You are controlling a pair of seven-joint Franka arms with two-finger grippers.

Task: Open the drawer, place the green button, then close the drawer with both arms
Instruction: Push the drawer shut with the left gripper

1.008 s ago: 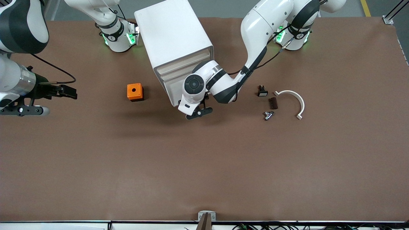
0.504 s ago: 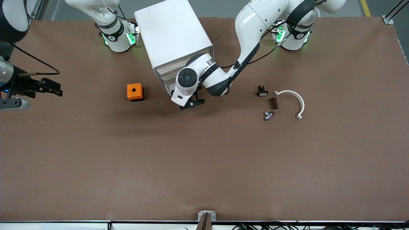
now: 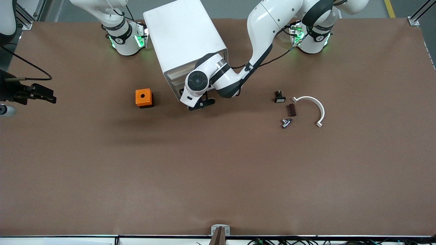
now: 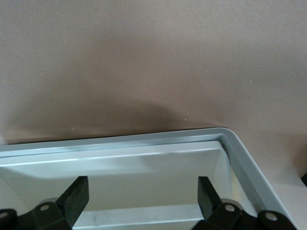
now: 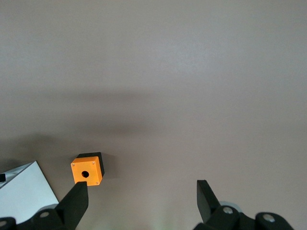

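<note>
left end effector (image 3: 201, 103): mine, fingers spread, at the cabinet (image 3: 185, 41) front by the lowest drawer (image 4: 144, 177)
right end effector (image 3: 41, 93): spread, waiting over bare tabletop (image 3: 218, 170)
button (image 3: 286, 123): on tabletop, untouched
progress: drawer closed or barely open; place and close left

Brown matte table (image 3: 218, 177) fills view; grey floor (image 3: 238, 8) along top edge; even lighting.

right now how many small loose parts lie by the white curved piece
3: a black-and-white part beside the curved piece's end, a dark block just nearer the camera, a metal fitting nearest. None seem hidden.
</note>
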